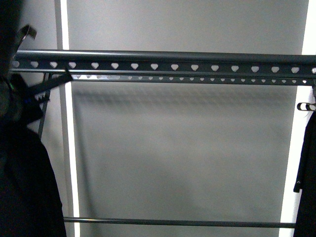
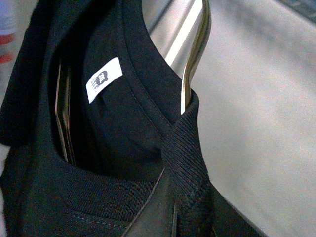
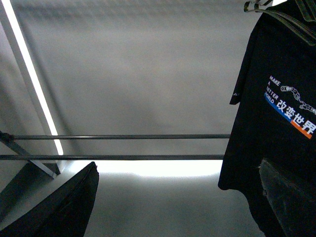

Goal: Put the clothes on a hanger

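Observation:
The hanger, a dark grey rack, shows its long rail (image 1: 173, 65) with heart-shaped holes across the front view. My left gripper (image 2: 170, 207) is shut on the ribbed collar of the clothes (image 2: 118, 128), a black T-shirt with a white neck label, threaded on a flat beige coat hanger (image 2: 195, 54). Its print is hidden here. This dark cloth (image 1: 24, 173) fills the front view's left edge, its metal hook (image 1: 27, 32) above rail height. My right gripper (image 3: 177, 202) is open and empty. A black T-shirt printed "MAKE A BETTER WORLD" (image 3: 276, 123) hangs beside it.
A black garment (image 1: 307, 168) hangs from a hook at the rail's right end. A thin lower bar (image 1: 173, 222) crosses the rack; it shows with a second bar in the right wrist view (image 3: 123, 137). A grey wall with bright vertical light strips (image 1: 69, 148) stands behind.

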You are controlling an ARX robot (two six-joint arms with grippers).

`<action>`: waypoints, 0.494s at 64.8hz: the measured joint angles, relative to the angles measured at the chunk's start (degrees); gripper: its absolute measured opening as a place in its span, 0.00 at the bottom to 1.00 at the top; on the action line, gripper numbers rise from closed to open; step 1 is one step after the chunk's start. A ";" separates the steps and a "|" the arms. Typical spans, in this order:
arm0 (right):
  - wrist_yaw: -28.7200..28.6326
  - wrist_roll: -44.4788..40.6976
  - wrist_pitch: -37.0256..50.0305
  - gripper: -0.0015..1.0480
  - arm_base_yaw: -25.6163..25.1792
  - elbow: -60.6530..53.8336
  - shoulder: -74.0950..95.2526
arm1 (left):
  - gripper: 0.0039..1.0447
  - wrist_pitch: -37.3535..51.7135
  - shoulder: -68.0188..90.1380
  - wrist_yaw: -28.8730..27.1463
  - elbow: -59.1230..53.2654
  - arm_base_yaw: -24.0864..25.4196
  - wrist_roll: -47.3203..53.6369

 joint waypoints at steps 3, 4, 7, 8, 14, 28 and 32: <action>0.00 0.00 0.00 0.93 0.00 0.00 0.00 | 0.04 3.37 -2.32 3.37 -1.11 -0.26 3.13; 0.00 0.00 0.00 0.93 0.00 0.00 0.00 | 0.04 4.20 -2.89 4.24 -1.42 -0.26 3.85; 0.00 0.00 0.00 0.93 0.00 0.00 0.00 | 0.04 7.02 -4.90 8.28 -2.32 -0.48 6.97; 0.00 0.00 0.00 0.93 0.00 0.00 0.00 | 0.04 7.39 -5.38 9.31 -2.45 -0.55 7.30; -0.02 0.00 0.00 0.93 0.00 0.00 0.00 | 0.04 7.58 -9.49 20.04 -3.02 -0.63 14.27; 0.00 0.00 0.00 0.93 0.00 0.00 0.00 | 0.04 4.39 -15.08 54.25 -3.61 1.99 30.16; -0.02 0.00 0.00 0.93 0.00 0.00 0.00 | 0.04 3.17 -15.12 64.26 -3.67 3.96 36.70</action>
